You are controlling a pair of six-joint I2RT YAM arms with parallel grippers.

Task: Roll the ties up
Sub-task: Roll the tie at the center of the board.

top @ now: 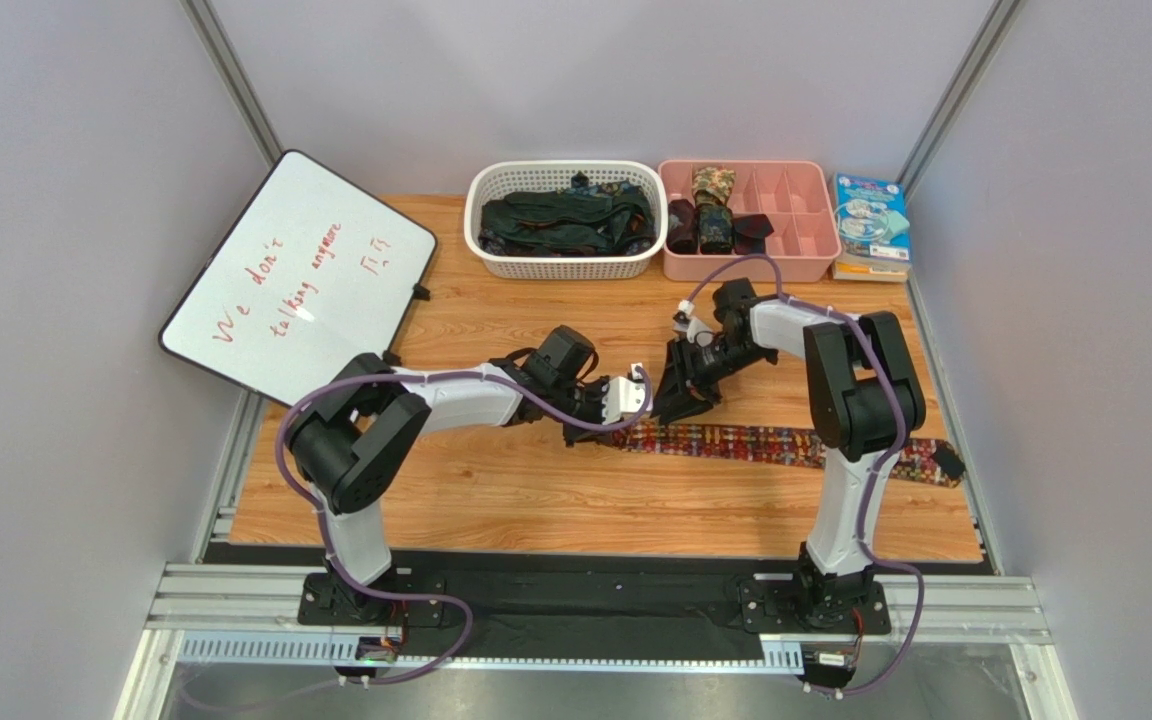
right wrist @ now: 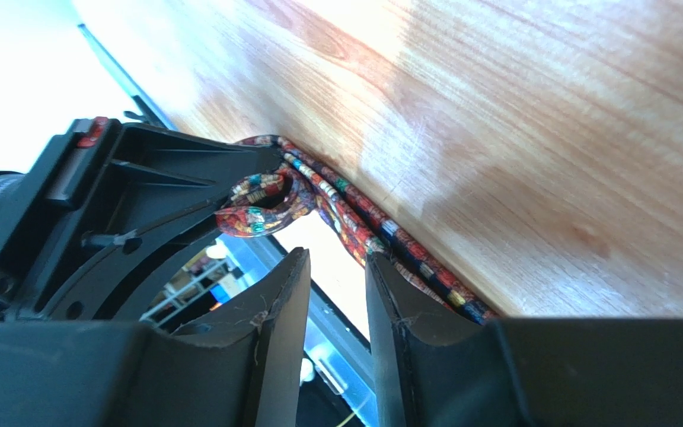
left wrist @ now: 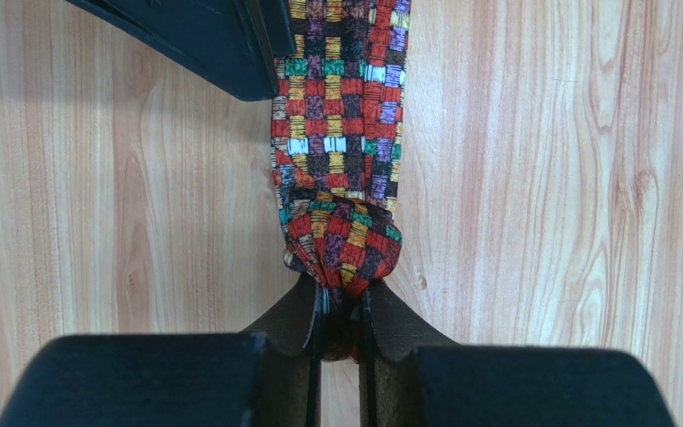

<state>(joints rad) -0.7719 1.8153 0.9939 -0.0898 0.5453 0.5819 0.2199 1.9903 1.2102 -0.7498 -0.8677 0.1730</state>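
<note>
At mid-worktop (top: 537, 503), the left claw (left wrist: 341, 307) is clenched on the patterned tie (left wrist: 341, 133) by its bunched end. The pinch looks shallow, so a tug could slip the fold out. At its 3 o'clock the right claw (right wrist: 336, 262) stands parted and empty, leaving the tie's tail, flat toward 3 o'clock, free to twist and loosen the roll.

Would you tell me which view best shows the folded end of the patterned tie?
Left wrist view: the patterned tie bunches clearly in the left gripper. Top view shows only its length; right wrist sees it edge-on.
</note>
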